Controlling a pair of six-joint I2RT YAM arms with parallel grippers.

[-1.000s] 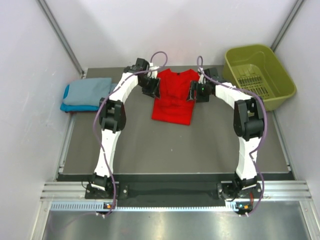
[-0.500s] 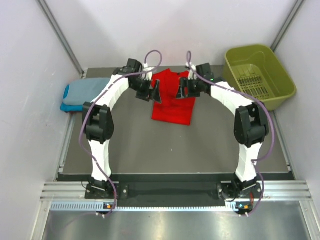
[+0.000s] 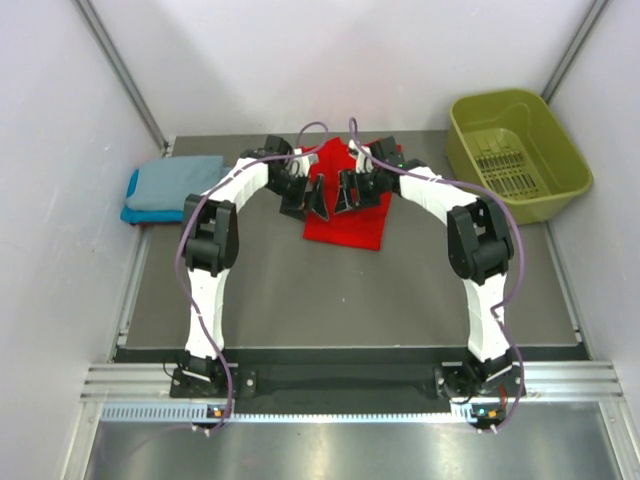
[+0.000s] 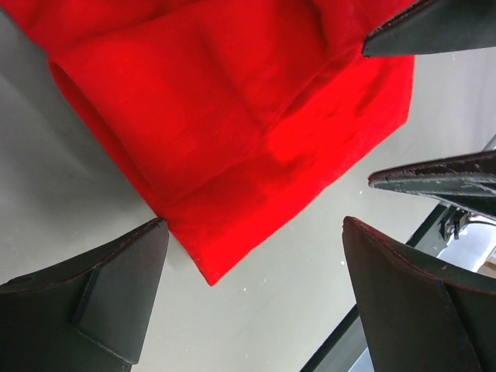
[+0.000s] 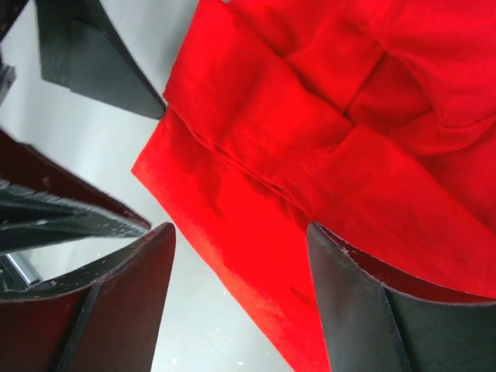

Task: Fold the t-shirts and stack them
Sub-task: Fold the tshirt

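Note:
The red t-shirt [image 3: 345,222] lies on the dark table top with its sides turned in toward the middle. Both grippers hover close together over its upper half. My left gripper [image 3: 308,196] is open, and in its wrist view the red t-shirt's [image 4: 232,116] lower corner lies below the jaws, untouched. My right gripper [image 3: 347,190] is open too, its fingers [image 5: 372,310] straddling the red t-shirt's [image 5: 325,132] folded hem without pinching it. A grey-blue t-shirt [image 3: 178,182] rests folded on a turquoise one [image 3: 135,212] at the table's left edge.
An olive-green basket [image 3: 560,150] stands at the back right. White walls close in on both sides and behind. The two grippers' fingers nearly meet: the right one's fingertips [image 4: 434,182] show in the left wrist view.
The right gripper has swung inward toward the shirt's middle. The left jaws have opened wide and let go of the cloth.

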